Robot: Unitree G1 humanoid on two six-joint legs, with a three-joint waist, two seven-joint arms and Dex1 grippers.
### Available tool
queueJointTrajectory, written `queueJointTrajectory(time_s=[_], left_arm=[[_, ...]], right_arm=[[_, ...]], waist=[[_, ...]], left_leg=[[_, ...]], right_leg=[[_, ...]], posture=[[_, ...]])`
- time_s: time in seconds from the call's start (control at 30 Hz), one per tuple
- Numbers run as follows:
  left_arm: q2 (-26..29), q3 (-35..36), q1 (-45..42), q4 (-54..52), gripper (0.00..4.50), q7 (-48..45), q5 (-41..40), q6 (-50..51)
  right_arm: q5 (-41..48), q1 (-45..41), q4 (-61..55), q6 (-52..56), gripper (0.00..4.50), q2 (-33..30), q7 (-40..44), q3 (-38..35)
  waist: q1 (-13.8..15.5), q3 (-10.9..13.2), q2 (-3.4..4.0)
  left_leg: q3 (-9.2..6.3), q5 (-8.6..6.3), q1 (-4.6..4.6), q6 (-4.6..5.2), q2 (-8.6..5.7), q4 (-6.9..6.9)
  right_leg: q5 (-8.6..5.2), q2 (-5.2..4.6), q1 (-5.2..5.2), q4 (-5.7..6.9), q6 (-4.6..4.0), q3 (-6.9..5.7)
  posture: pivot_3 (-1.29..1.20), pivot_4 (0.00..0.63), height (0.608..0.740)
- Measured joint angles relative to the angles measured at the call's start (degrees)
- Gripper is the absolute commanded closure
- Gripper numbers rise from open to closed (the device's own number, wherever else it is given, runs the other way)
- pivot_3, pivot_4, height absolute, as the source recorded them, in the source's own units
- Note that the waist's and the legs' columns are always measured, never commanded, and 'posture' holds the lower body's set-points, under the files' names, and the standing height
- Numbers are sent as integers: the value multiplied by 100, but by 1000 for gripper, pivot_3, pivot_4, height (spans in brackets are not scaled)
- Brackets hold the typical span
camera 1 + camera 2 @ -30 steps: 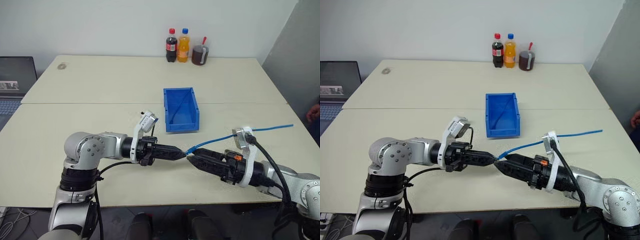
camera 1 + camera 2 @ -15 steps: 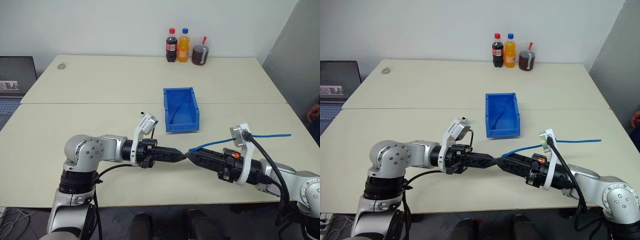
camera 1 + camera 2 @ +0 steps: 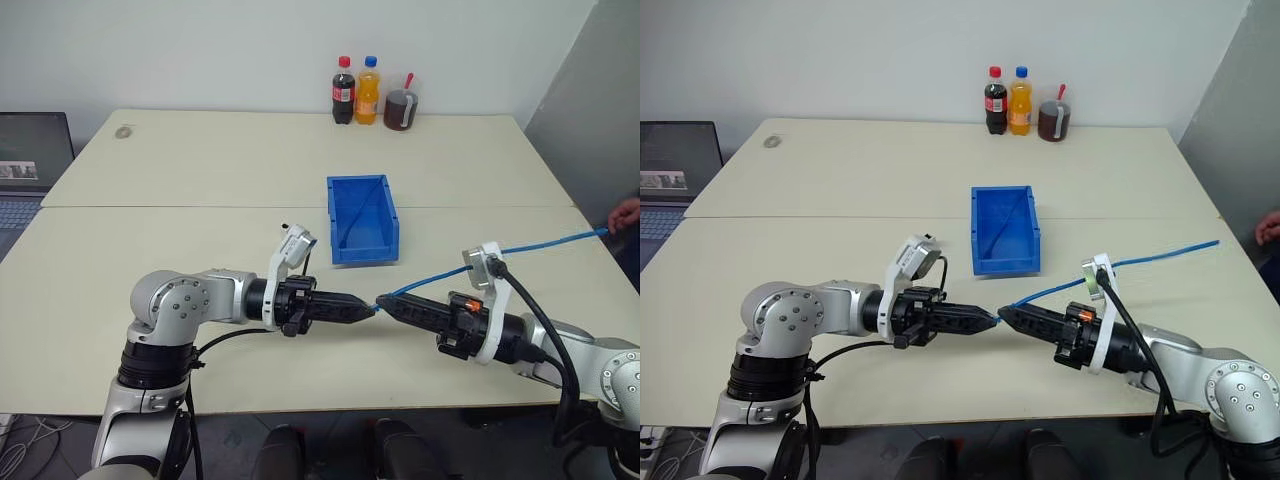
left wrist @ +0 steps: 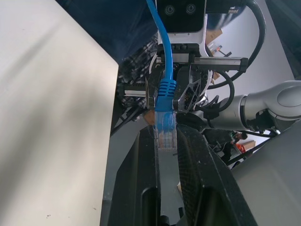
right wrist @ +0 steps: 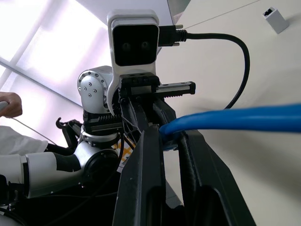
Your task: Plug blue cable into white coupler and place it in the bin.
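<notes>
Oddly, the white coupler [image 5: 275, 20] turns up in the right wrist view, lying alone on the table [image 3: 200, 180]. Up close, the left gripper [image 4: 165, 141] is clenched on the clear plug of the blue cable [image 3: 540, 243], and the right gripper [image 3: 384, 303] pinches the cable just behind it, tip to tip. Beyond them sits the bin [image 3: 361, 218]; bottle labels are unreadable

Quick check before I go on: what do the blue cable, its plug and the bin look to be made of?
Blue cable: likely a matte rubbery jacket; it bends and sags between supports.
Plug: clear hard plastic, see-through with thin contacts inside, behind a ribbed blue boot.
Bin: probably rigid moulded plastic; smooth bright blue walls with a slight sheen.
</notes>
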Motion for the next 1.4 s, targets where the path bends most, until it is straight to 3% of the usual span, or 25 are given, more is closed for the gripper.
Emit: queueJointTrajectory(time_s=[0.3, 0.43, 0.57, 0.8, 0.93, 1.13, 1.4], left_arm=[[565, -205, 15, -192, 1608, -325, 46, -426], [1151, -556, 180, -212, 867, -596, 902, -1560], [1344, -696, 596, 200, 19, -374, 2051, -2910], [776, -698, 814, 1717, 19, 1110, 3934, -5273], [97, -766, 222, 3100, 19, 1741, 4608, -6396], [-290, -755, -757, 4968, 19, 1944, 5081, -7583], [-399, -631, -1330, 6265, 19, 1938, 5237, -8337]], right_arm=[[-335, -131, 145, -8, 4378, -1, 92, 122], [-704, -134, 366, -8, 4378, 0, 217, 121], [-989, -106, 419, -9, 4378, 6, 349, 104], [-1354, -122, 587, -14, 4378, 82, 504, 70], [-1544, -235, 643, -10, 4378, 172, 571, 69], [-1577, -294, 648, 4, 4378, 143, 574, -29], [-1512, -14, 397, 5, 4378, 46, 366, -264]], waist=[[7, 0, 0], [12, 0, 1], [36, 0, 2], [119, 0, 1], [170, 0, -1], [161, -2, -4], [105, -5, -6]], left_leg=[[0, 0, 0, 0, 1, -1], [6, 0, 2, 0, 1, -4], [8, 0, 1, 0, 3, -8], [4, 0, -11, 0, 5, 1], [8, 0, -24, 0, -9, 10], [8, 0, -29, 1, -17, 8], [6, 3, -24, 5, -18, 10]], right_leg=[[0, 0, -1, 0, -1, 0], [0, 0, -3, -3, -1, 5], [0, -2, -5, -6, -2, 7], [4, -12, -6, -8, 1, 6], [14, -19, -8, -14, 18, 0], [15, -21, -10, -16, 20, 0], [20, -20, -6, -9, 27, -1]], posture=[[0, 150, 740], [0, 150, 740], [0, 150, 740], [0, 150, 740], [0, 150, 740], [0, 150, 740], [0, 150, 740]])
